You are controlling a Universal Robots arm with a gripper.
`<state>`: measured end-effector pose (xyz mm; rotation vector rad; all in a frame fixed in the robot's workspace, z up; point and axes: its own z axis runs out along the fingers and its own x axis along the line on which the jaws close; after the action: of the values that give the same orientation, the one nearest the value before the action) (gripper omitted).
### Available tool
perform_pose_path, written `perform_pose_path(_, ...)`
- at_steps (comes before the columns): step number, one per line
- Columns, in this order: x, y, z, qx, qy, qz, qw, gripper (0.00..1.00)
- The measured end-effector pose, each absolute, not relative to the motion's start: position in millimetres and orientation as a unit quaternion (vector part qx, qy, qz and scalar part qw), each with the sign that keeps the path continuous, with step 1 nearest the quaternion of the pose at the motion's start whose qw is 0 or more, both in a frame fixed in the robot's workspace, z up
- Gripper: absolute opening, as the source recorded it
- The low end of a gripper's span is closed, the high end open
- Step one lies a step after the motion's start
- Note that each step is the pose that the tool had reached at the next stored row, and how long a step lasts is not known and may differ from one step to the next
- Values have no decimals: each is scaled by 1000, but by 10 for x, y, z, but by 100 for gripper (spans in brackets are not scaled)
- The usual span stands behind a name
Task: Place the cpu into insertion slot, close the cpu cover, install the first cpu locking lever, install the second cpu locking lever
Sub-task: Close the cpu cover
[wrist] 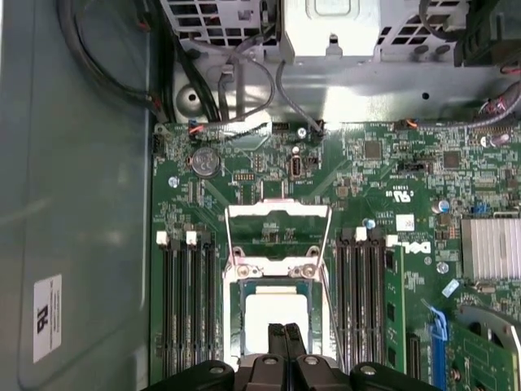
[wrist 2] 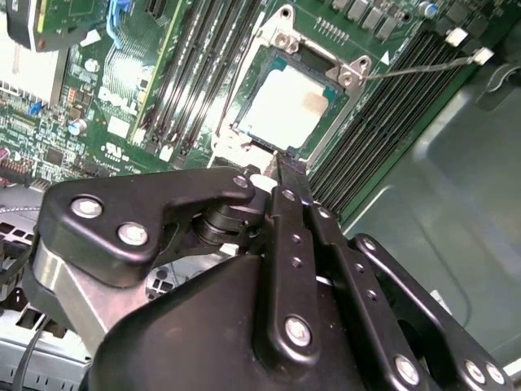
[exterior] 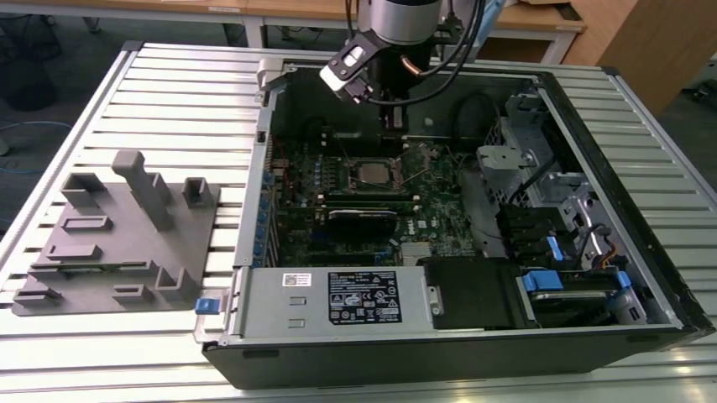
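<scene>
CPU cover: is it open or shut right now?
Open: in the first wrist view the cpu cover is flipped back off the insertion slot, leaving the cpu bare.

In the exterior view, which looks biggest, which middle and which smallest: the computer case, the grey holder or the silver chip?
1. computer case, biggest by far
2. grey holder
3. silver chip, smallest; it sits deeper inside, but the gap is plain.

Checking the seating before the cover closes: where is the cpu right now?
In the first wrist view the cpu lies in the insertion slot, between the memory slots, just ahead of the gripper; the cpu cover is open beyond it.
</scene>
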<state>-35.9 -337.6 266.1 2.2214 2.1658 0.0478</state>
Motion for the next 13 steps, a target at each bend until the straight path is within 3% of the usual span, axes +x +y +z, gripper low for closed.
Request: perform_pose_path(13, -249, -3376, 2660, 716, 698, 15, 19, 10)
